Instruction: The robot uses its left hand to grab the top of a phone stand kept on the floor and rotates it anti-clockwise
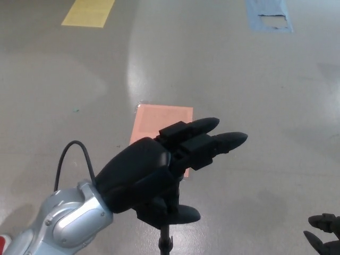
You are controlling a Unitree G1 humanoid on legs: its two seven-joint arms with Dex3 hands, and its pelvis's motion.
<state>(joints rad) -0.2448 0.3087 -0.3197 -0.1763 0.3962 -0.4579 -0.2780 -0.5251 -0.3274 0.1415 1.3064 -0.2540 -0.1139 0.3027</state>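
Observation:
My left hand [159, 172] hovers over the top of the black phone stand and hides its head from the head view. Two fingers [212, 139] stretch straight out to the right, and the thumb [178, 214] lies below them, apart from them. Only the stand's thin pole [166, 243] shows, under the palm at the bottom edge. The hand is open, with no grip on the stand that I can see. My right hand [325, 235] shows only as a dark part in the bottom right corner.
A pale orange sheet [162, 125] lies on the grey floor just behind the stand. A yellow floor mark [88, 11] is at the top left and a blue one [268, 13] at the top right.

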